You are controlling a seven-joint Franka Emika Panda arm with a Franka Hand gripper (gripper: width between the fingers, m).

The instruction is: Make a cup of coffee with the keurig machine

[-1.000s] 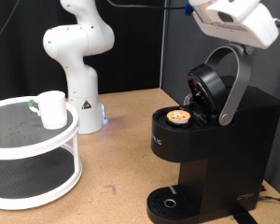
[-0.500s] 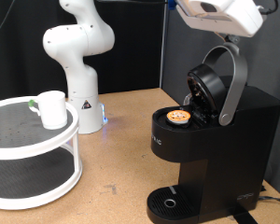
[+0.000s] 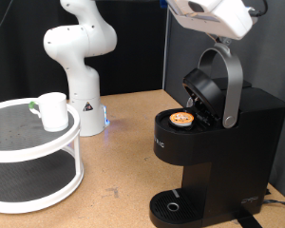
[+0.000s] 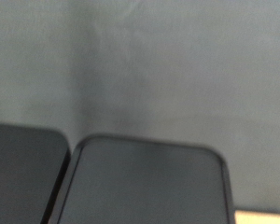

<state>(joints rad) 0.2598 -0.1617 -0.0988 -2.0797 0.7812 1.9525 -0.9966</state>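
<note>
From the exterior view's left: the cup (image 3: 53, 110) sits on the top tier of a white 2-tier stand (image 3: 28, 176), well apart from the keurig machine (image 3: 215, 142) on the wooden surface (image 3: 119, 161). So no mug is under the spout yet. The machine's lid (image 3: 204, 92) is tipped open with a pod (image 3: 182, 119) seated inside. The gripper (image 3: 215, 13) hangs above the handle (image 3: 228, 81); I cannot tell how its jaws stand.

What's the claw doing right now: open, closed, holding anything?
Claw: cannot be told. Only the hand's white housing shows, above the keurig machine and its raised handle; the fingers are hidden, and nothing is seen held.
</note>
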